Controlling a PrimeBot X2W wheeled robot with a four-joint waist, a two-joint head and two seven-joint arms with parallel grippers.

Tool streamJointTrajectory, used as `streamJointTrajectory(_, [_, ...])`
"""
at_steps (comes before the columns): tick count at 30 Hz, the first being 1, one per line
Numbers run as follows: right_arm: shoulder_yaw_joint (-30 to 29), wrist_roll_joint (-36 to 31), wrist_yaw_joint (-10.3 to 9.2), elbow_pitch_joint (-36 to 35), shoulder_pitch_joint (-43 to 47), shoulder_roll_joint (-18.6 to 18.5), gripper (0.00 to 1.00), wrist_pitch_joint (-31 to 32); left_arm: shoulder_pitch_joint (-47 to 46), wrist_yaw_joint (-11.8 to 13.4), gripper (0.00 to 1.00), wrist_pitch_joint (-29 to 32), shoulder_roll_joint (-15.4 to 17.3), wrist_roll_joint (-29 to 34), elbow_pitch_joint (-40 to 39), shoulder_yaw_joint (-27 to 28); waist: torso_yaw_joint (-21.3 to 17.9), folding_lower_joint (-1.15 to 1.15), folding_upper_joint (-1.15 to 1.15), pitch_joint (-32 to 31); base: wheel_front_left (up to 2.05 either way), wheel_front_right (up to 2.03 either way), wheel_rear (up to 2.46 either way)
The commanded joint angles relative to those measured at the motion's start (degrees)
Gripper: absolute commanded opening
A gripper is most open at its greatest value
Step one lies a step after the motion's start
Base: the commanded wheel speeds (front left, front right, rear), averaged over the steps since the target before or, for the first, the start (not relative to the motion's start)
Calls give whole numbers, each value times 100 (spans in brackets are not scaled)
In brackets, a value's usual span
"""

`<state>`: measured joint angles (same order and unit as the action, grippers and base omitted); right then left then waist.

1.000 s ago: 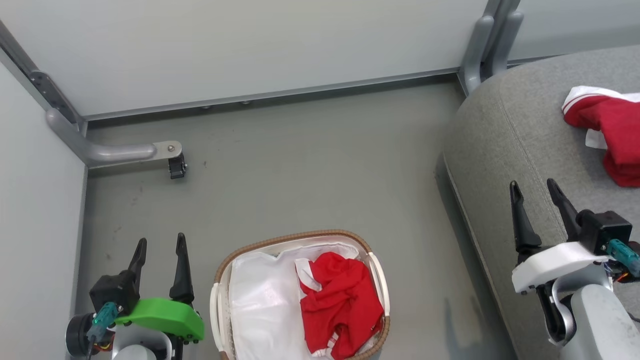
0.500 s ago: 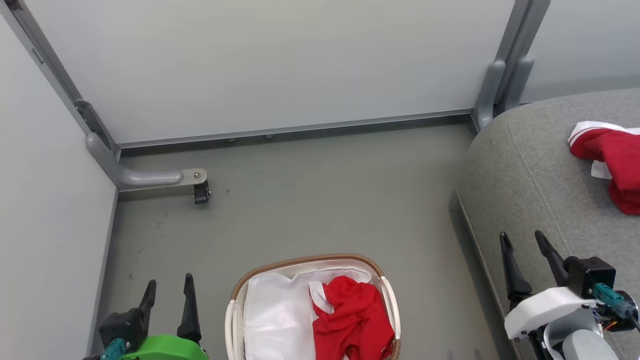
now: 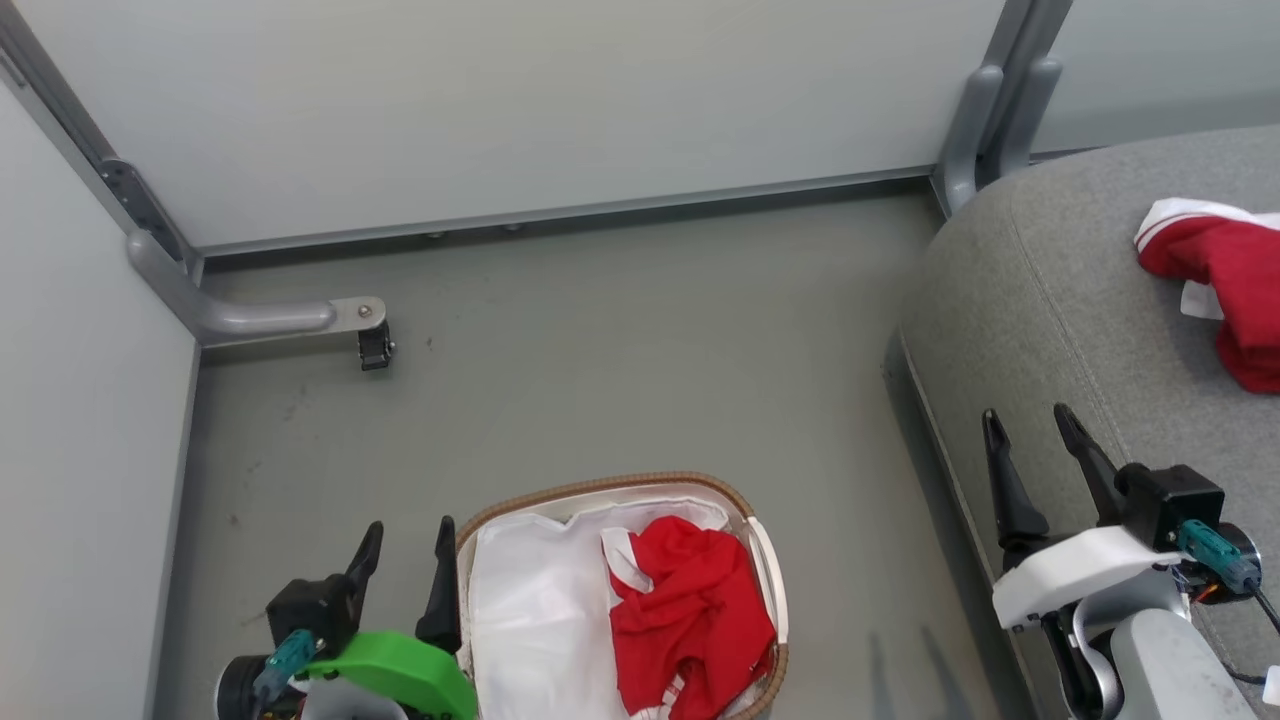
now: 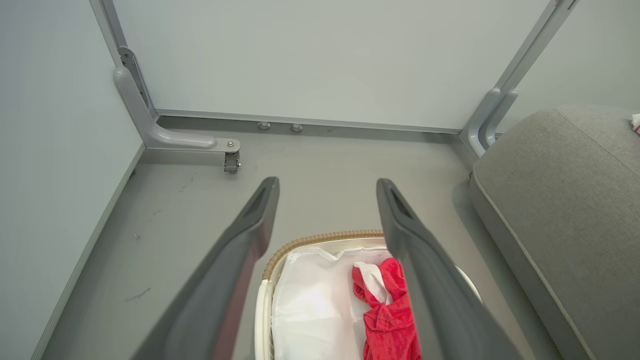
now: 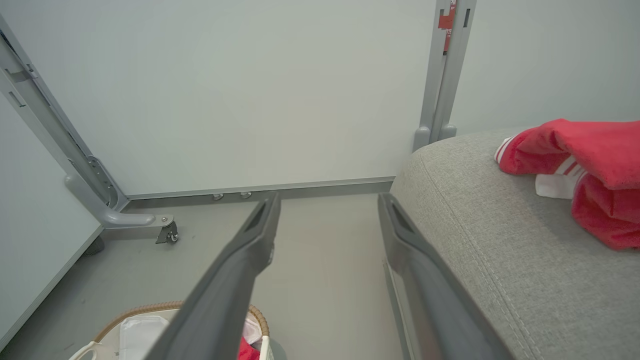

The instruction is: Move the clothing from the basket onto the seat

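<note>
Head view is showing the red garment (image 3: 690,610) lying crumpled in the right half of the basket (image 3: 600,487), on top of the white liner (image 3: 530,610). It is looking soft and light, so I am expecting it to sag and hang down when lifted. Its raised fold near the middle seems to be the best place to pinch, well away from the liner, which could come up together with it. The basket is standing on the floor (image 3: 640,340), apart from the seat (image 3: 1050,290). Another red piece (image 3: 1215,270) is already lying on the seat. The left gripper (image 3: 411,525) is hovering just beside the basket's left rim, fingers spread wide and holding nothing. The right gripper (image 3: 1026,413) is hanging over the seat's edge, also spread wide and empty.
</note>
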<state>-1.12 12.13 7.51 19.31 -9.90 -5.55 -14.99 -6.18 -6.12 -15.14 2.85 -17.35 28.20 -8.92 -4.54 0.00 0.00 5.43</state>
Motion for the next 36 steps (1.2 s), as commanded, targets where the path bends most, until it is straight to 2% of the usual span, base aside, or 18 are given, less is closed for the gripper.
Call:
streamJointTrajectory(1, [30, 48, -4, -59, -137, -21, 100, -28, -182, -37, 100, 0, 10, -42, 65, -86, -173, 0, 0, 306, 0, 0, 0])
streamJointTrajectory(16, [514, 262, -4, -496, -1177, 28, 100, -28, -1881, -98, 100, 0, 22, -653, 1630, -1467, -1050, 0, 0, 1987, 0, 0, 0])
streamJointTrajectory(23, [629, 364, -4, -701, -1536, 138, 100, -28, -2661, -65, 100, -1, 27, -874, 2498, -1840, -1387, 0, 0, 2720, 0, 0, 0])
streamJointTrajectory(36, [581, 521, -4, -958, -1816, 248, 100, -28, -3700, -120, 100, 11, 54, -532, 4060, -2485, -1663, 0, 0, 3807, 0, 0, 0])
